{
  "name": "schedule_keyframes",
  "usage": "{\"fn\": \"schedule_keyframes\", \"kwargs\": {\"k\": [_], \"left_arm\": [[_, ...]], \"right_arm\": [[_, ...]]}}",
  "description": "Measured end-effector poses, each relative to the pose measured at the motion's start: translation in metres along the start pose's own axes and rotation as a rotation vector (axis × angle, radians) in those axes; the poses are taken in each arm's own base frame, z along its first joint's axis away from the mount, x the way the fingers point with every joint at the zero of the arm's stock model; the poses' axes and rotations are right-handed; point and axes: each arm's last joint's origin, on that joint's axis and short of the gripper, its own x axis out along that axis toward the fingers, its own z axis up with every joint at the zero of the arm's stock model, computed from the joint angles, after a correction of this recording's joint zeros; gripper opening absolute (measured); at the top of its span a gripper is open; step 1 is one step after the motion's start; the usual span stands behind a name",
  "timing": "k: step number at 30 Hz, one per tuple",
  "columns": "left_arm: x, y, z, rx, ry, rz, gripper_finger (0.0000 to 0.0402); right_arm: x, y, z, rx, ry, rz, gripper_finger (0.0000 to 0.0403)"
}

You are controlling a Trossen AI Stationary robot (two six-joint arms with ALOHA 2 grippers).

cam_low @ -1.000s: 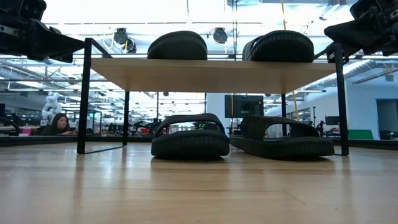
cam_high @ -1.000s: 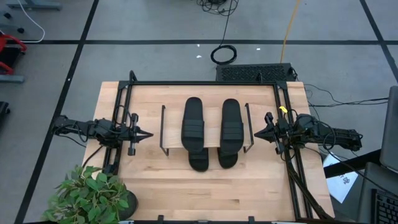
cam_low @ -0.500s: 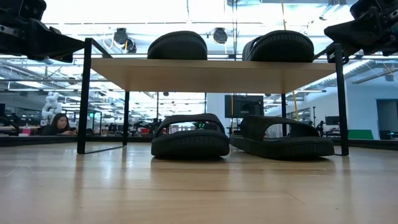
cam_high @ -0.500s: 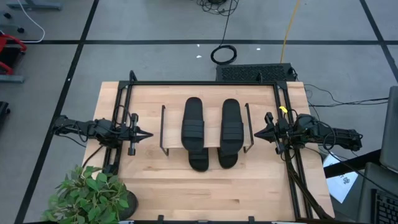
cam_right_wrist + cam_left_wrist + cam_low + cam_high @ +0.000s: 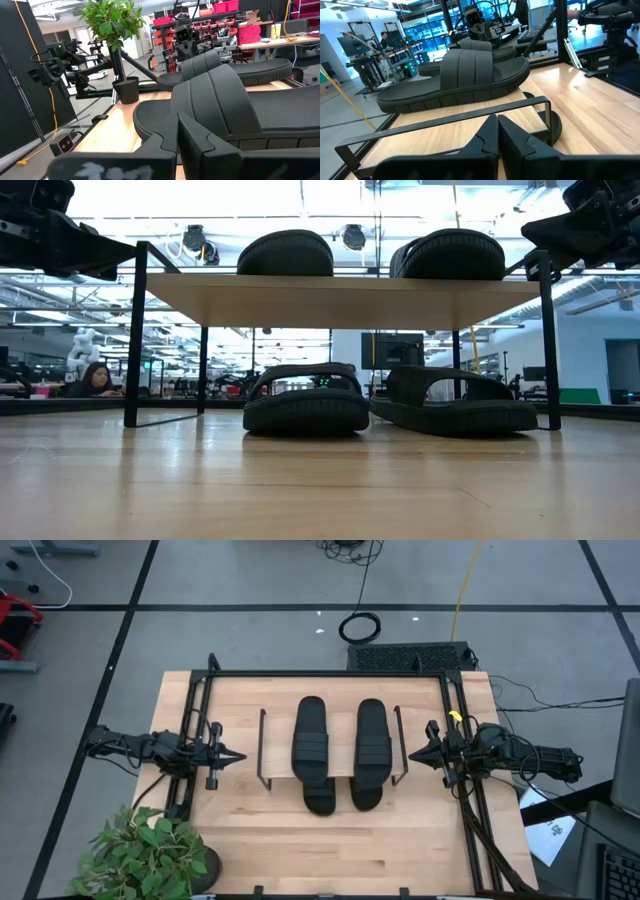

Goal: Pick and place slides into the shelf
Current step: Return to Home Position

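Desk: Where are your end effectors?

Me: My left end effector (image 5: 236, 755) hangs just beside the left wire side of the shelf (image 5: 262, 746), fingers pressed together on nothing. My right end effector (image 5: 414, 753) mirrors it at the far side, also closed and empty.

Desk: And the slides?

Me: All four slides (image 5: 311, 735) are between my two tips. Two lie on the plank (image 5: 340, 300) and a lower pair (image 5: 307, 398) sits beneath it on the table (image 5: 300, 490), ends poking past the plank's edge. Their long axes run square across the line from tip to tip, and my right arm is nearer.

Desk: Anything left to fetch?

Me: By my read, no. What remains is backing each arm straight outward, clear of the wire sides
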Motion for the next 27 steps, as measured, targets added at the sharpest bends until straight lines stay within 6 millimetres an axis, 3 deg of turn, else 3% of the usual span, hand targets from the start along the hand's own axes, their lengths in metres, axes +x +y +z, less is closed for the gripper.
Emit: {"fn": "schedule_keyframes", "kwargs": {"k": [27], "left_arm": [[0.0,0.0,0.0,0.0,0.0,0.0,0.0024]], "right_arm": [[0.0,0.0,0.0,0.0,0.0,0.0,0.0]]}}
